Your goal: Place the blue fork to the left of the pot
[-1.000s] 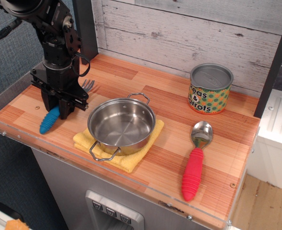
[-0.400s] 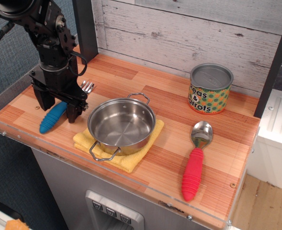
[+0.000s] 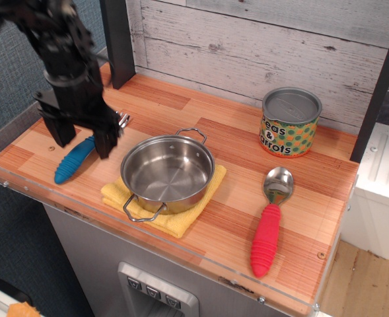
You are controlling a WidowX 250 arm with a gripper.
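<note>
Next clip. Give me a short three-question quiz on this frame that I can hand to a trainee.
1. True or false: the gripper is clamped on the blue fork.
2. What lies under the pot? A) yellow cloth B) plate C) bare wood
3. Which utensil lies right of the pot?

Key
1. False: its jaws are open and the fork lies on the counter, left of the pot.
2. A, the yellow cloth.
3. The red-handled spoon, in front of the peas and carrots can.
</note>
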